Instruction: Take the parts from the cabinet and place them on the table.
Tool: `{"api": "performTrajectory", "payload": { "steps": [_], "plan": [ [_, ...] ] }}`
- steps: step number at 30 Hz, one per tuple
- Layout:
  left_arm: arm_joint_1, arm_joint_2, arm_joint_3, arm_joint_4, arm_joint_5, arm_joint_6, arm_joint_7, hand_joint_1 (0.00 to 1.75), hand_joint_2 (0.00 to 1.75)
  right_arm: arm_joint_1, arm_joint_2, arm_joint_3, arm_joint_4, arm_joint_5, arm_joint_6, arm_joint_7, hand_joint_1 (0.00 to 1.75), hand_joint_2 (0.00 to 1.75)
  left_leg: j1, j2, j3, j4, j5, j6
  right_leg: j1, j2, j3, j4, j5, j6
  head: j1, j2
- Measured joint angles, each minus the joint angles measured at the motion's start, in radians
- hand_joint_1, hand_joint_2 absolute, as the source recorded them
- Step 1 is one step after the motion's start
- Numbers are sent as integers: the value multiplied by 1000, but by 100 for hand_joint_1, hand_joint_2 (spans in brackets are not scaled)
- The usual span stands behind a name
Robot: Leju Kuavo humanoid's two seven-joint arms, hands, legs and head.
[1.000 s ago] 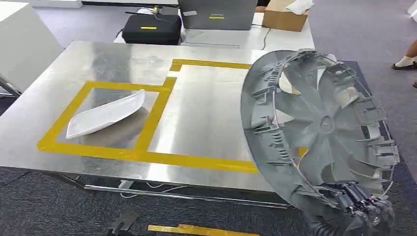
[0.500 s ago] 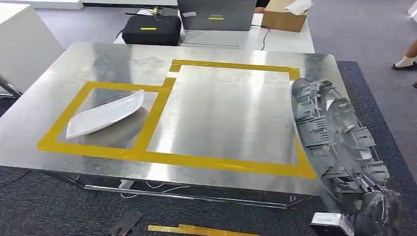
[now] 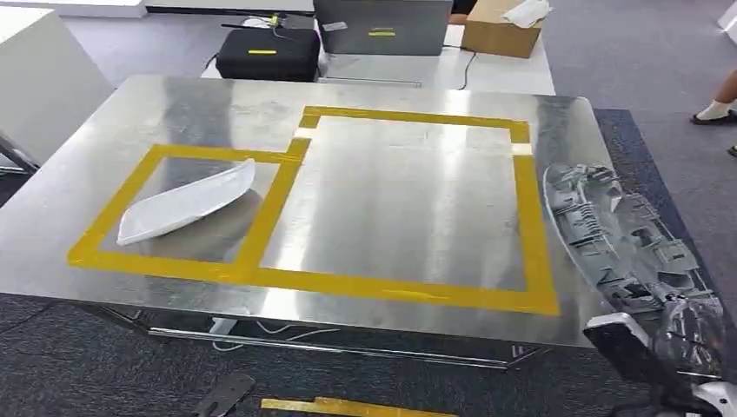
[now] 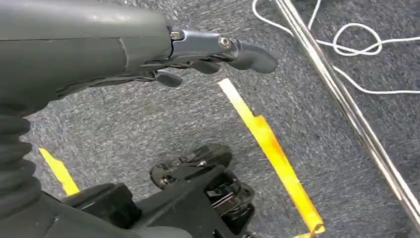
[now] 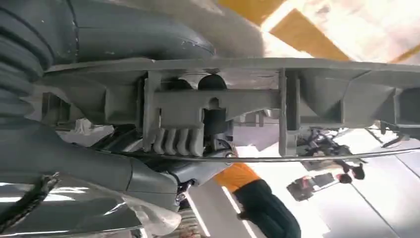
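Observation:
My right hand (image 3: 689, 337) grips the rim of a large round grey ribbed part (image 3: 621, 239). The part is turned almost edge-on beside the right edge of the steel table (image 3: 400, 200), just outside the big yellow-taped rectangle (image 3: 532, 226). In the right wrist view the part's ribbed rim (image 5: 277, 99) runs across the frame with my right hand (image 5: 124, 163) clamped around it. A white curved part (image 3: 187, 203) lies inside the smaller taped square on the table's left. My left hand (image 4: 198, 47) hangs over the carpet, fingers apart and holding nothing.
Behind the table stand a black case (image 3: 265, 50), a grey laptop (image 3: 382, 24) and a cardboard box (image 3: 502, 28). A white cabinet (image 3: 35, 82) is at the left. A person's foot (image 3: 717, 109) shows at the far right. White cables (image 4: 346, 54) lie under the table's metal rail (image 4: 346, 106).
The grey round part has swung from facing me over the table's right half to edge-on and lower at the table's right edge, uncovering the whole big taped rectangle.

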Motion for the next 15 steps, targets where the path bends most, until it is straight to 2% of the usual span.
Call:
{"api": "performTrajectory", "payload": {
  "steps": [6, 15],
  "plan": [
    [-7, 5, -23, 0, -7, -6, 13, 0, 175, -96, -32, 28, 105, 80, 62, 7, 175, 175, 0, 1, 2, 0, 0, 0, 0, 1, 2, 0, 1, 1, 0, 0],
    [-14, 8, -41, 0, -7, -8, 14, 0, 175, -177, -60, 89, 182, 111, 70, 21, 175, 175, 1, 3, 5, 0, 0, 0, 1, 3, 4, 0, 1, 1, 0, 0]
  ]
}}
